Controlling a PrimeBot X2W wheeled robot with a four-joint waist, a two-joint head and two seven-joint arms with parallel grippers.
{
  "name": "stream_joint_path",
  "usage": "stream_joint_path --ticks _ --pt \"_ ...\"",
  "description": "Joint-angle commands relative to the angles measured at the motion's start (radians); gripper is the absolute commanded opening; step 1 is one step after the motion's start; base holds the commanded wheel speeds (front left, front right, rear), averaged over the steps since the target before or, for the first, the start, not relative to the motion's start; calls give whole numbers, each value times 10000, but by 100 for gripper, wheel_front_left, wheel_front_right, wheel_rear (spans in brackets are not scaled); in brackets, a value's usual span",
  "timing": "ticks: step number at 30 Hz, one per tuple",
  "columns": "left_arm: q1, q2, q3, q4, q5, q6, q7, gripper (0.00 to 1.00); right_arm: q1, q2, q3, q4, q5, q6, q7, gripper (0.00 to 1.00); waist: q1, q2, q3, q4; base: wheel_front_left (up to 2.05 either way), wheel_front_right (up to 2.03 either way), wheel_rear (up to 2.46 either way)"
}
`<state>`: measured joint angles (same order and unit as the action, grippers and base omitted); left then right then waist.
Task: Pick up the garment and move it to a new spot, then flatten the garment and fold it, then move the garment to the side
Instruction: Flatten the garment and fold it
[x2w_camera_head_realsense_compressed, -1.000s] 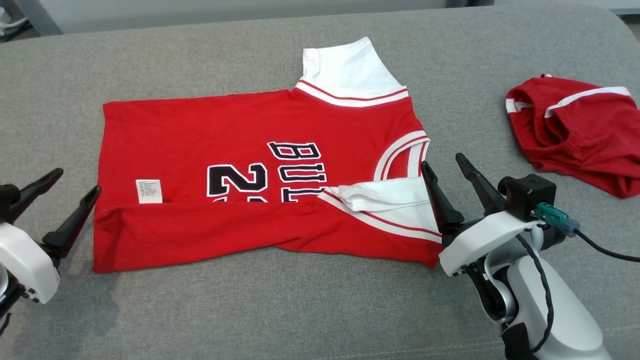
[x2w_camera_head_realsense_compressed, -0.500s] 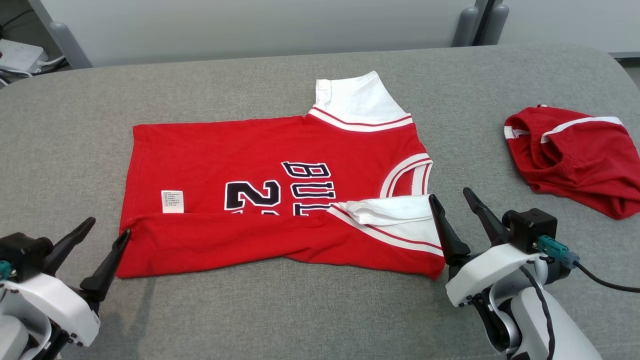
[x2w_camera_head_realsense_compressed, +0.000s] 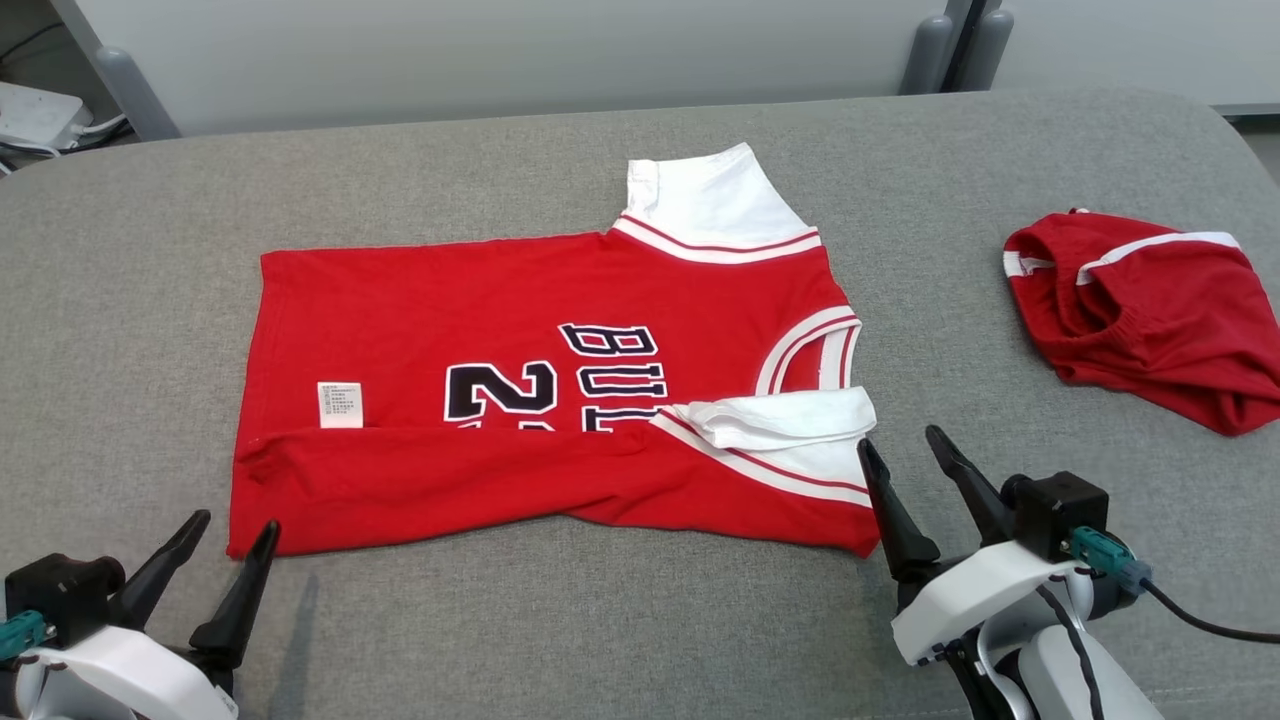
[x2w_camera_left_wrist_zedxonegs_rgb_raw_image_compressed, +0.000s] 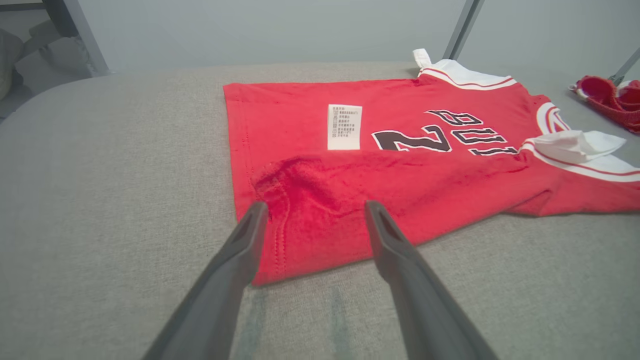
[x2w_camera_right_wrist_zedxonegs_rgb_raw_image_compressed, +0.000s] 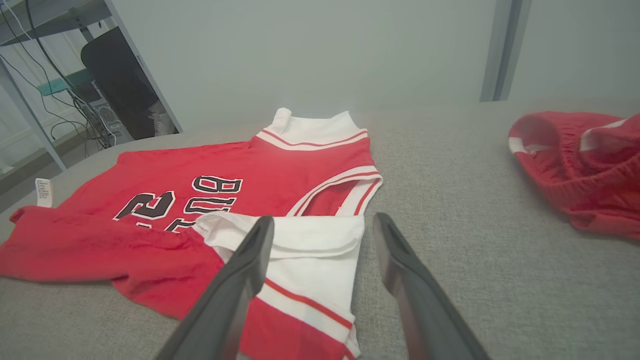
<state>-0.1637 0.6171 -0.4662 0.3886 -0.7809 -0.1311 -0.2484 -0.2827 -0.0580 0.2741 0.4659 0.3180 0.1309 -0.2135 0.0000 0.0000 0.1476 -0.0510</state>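
The red jersey (x2w_camera_head_realsense_compressed: 520, 400) lies flat mid-worktop (x2w_camera_head_realsense_compressed: 600, 620), its near edge folded over. The left pincer (x2w_camera_head_realsense_compressed: 237, 521) hovers released at the jersey's near-left corner, and the right pincer (x2w_camera_head_realsense_compressed: 898, 437) hovers released beside the white sleeve. Red shorts (x2w_camera_head_realsense_compressed: 1150, 310) lie well apart, right.

Bright red on the garment (x2w_camera_head_realsense_compressed: 500, 330), white on the sleeves (x2w_camera_head_realsense_compressed: 715, 195) at 12 and 5 o'clock with red-and-white striped trim, black white-outlined lettering (x2w_camera_head_realsense_compressed: 610, 375) dead centre, white label (x2w_camera_head_realsense_compressed: 340, 404) at 8. Red again on the shorts (x2w_camera_head_realsense_compressed: 1150, 310) at 3 o'clock, white band across; plain grey weave on the cushion (x2w_camera_head_realsense_compressed: 600, 620) beneath.
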Motion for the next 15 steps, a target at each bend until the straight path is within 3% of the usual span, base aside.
stream_joint_path --ticks 1,15 --pt "-162 358 570 -161 128 4 -133 100 1 78 274 -233 127 -2 -179 100 0 0 53 -43 0 0 0" --pt "-60 -23 684 815 -142 4 -133 100 50 78 751 -76 288 -2 -353 100 0 0 396 -460 0 0 0"
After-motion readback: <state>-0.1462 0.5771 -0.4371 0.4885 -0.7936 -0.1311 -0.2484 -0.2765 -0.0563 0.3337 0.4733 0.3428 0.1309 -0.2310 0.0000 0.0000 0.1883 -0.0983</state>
